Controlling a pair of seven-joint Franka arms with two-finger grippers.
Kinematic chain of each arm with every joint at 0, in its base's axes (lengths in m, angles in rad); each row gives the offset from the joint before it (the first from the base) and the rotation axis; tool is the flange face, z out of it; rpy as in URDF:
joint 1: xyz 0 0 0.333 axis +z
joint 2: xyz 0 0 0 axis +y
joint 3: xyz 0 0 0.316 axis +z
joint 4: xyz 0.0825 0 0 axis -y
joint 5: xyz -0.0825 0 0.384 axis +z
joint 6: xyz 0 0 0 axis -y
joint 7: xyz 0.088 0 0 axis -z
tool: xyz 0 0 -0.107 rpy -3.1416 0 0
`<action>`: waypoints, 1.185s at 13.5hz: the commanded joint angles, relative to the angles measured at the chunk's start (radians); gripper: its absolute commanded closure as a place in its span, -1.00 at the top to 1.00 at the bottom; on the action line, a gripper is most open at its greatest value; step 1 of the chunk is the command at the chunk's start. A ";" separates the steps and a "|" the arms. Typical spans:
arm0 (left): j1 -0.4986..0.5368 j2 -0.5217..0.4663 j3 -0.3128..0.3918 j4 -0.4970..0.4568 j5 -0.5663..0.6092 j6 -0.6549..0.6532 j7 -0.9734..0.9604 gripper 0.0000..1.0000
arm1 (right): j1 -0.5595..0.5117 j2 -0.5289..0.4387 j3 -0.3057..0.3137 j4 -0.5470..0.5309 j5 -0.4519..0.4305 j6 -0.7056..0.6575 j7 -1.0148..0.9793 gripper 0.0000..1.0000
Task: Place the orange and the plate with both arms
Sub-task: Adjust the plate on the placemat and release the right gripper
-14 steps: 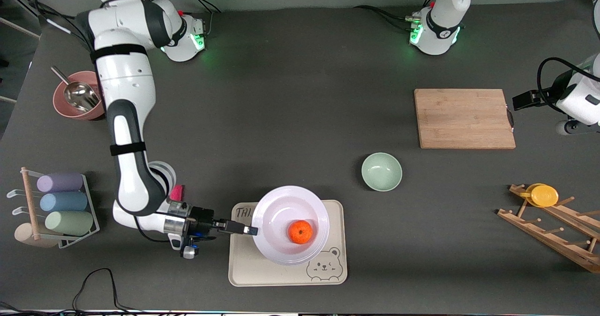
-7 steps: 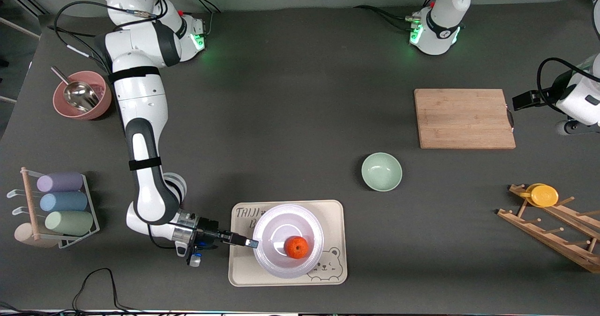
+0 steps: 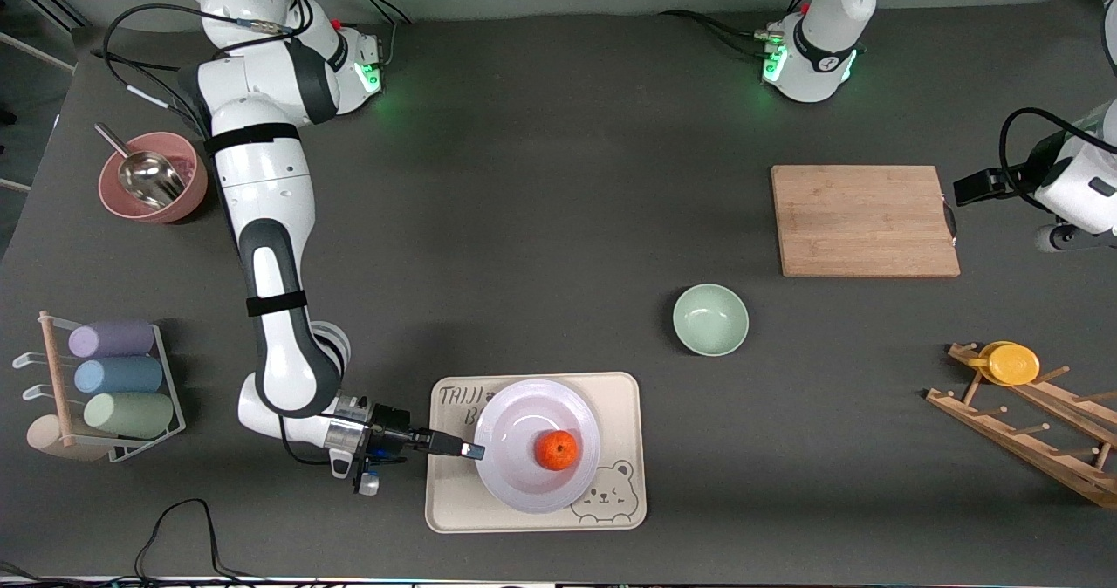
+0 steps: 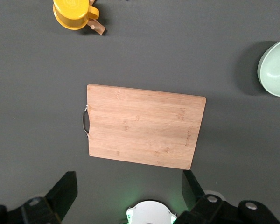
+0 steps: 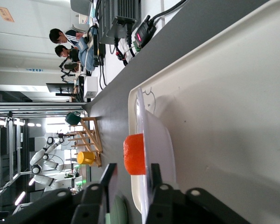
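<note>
The white plate (image 3: 515,470) lies flat on the beige bear tray (image 3: 621,396), in the middle of it. The orange (image 3: 557,449) sits in the plate's centre. My right gripper (image 3: 469,451) is low at the plate's rim, reaching in level from beside the tray. In the right wrist view the gripper (image 5: 132,166) is open, with the plate's rim (image 5: 161,140) between its parted fingers, close to one of them, and the orange (image 5: 134,154) just past them. My left gripper (image 4: 128,179) waits, open and empty, high over the table beside the cutting board (image 4: 144,126).
A wooden cutting board (image 3: 864,220) and a pale green bowl (image 3: 710,319) lie toward the left arm's end. A yellow cup (image 3: 1012,364) hangs on a wooden rack. A pink bowl with a scoop (image 3: 148,178) and a rack of cups (image 3: 113,379) stand beside the right arm.
The plate with the orange has come down from a tilted, raised pose and now lies flat on the tray. My right gripper's fingers have parted from the rim. The left arm has not moved.
</note>
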 commanded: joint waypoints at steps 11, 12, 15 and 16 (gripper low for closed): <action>-0.009 0.004 0.007 0.011 -0.001 -0.020 0.014 1.00 | -0.039 -0.205 -0.010 0.034 -0.788 -0.104 0.141 1.00; -0.009 0.004 0.007 0.011 -0.001 -0.021 0.014 1.00 | -0.039 -0.238 -0.012 0.020 -0.888 -0.134 0.179 1.00; -0.009 0.004 0.007 0.009 -0.001 -0.023 0.014 1.00 | -0.040 -0.352 -0.048 -0.013 -1.057 -0.324 0.239 1.00; -0.009 0.004 0.007 0.009 -0.001 -0.024 0.014 1.00 | -0.029 -0.396 -0.070 -0.041 -1.131 -0.382 0.238 1.00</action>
